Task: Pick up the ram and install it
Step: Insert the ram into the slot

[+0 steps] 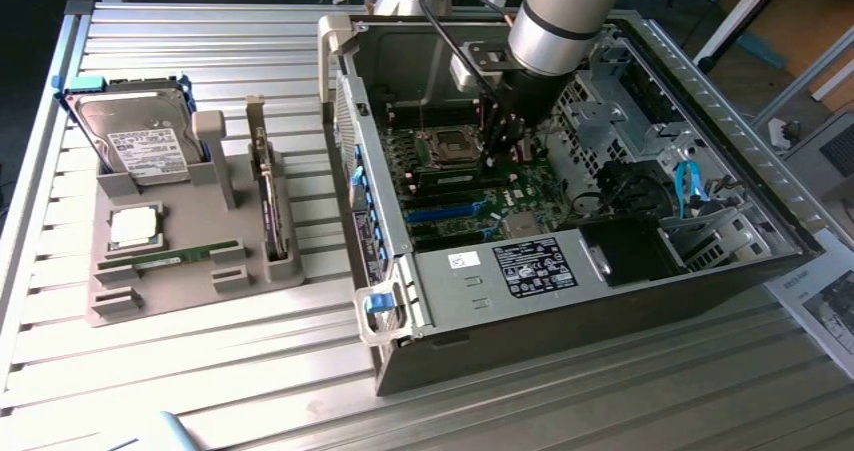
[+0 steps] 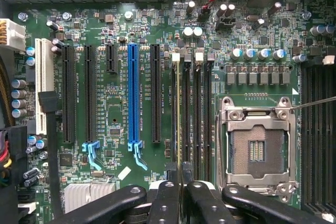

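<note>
One slim green circuit-board stick, the ram (image 2: 178, 114), will feel light and stiff but brittle. Hold it by its bare edges, never the chips. It stands edge-on, running straight out from the black gripper (image 2: 179, 178), whose narrow, nearly closed jaws appear to pinch its end. It lies along the black memory slots (image 2: 193, 114), and you can't tell if it is seated. In the exterior view a similar green stick (image 1: 171, 259) lies in the grey tray (image 1: 174, 296), at nine o'clock from the open computer case (image 1: 387, 361).
</note>
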